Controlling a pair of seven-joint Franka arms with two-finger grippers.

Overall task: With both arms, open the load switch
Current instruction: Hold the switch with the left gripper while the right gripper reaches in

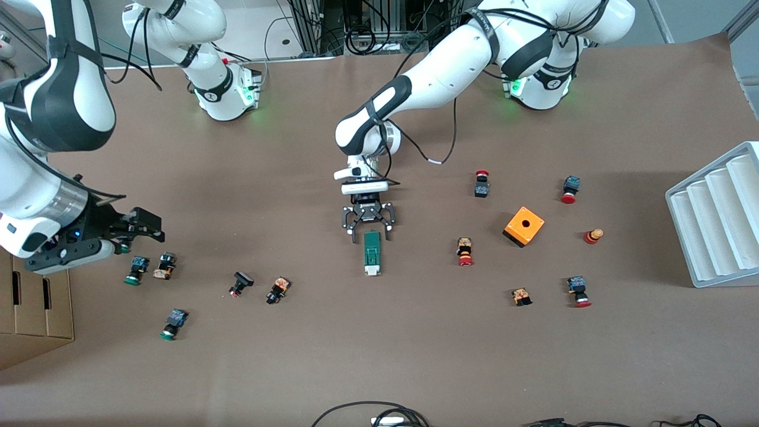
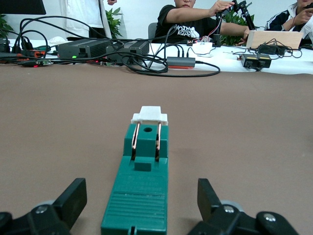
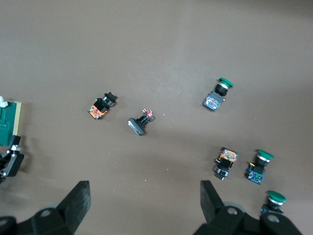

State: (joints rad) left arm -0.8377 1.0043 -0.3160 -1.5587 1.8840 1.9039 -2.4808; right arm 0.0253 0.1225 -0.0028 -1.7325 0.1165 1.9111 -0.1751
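The load switch [image 1: 372, 253] lies flat mid-table, a narrow dark-green block with its white piece [image 2: 149, 114] at the end nearer the front camera. My left gripper [image 1: 369, 232] is open, low at the switch's other end. Its fingers [image 2: 73, 196] stand either side of the green body [image 2: 142, 191] with gaps, touching nothing. My right gripper [image 1: 144, 227] hangs open and empty over bare table toward the right arm's end. In the right wrist view the right gripper [image 3: 145, 193] frames only brown surface, and the switch [image 3: 9, 122] shows at the picture's edge.
Green-capped push-buttons [image 1: 135, 270] and dark ones [image 1: 240, 283] lie near my right gripper. Red-capped buttons [image 1: 465, 251] and an orange cube [image 1: 523, 226] sit toward the left arm's end, beside a white ribbed tray [image 1: 711, 219]. A cardboard box [image 1: 29, 308] stands at the table's edge.
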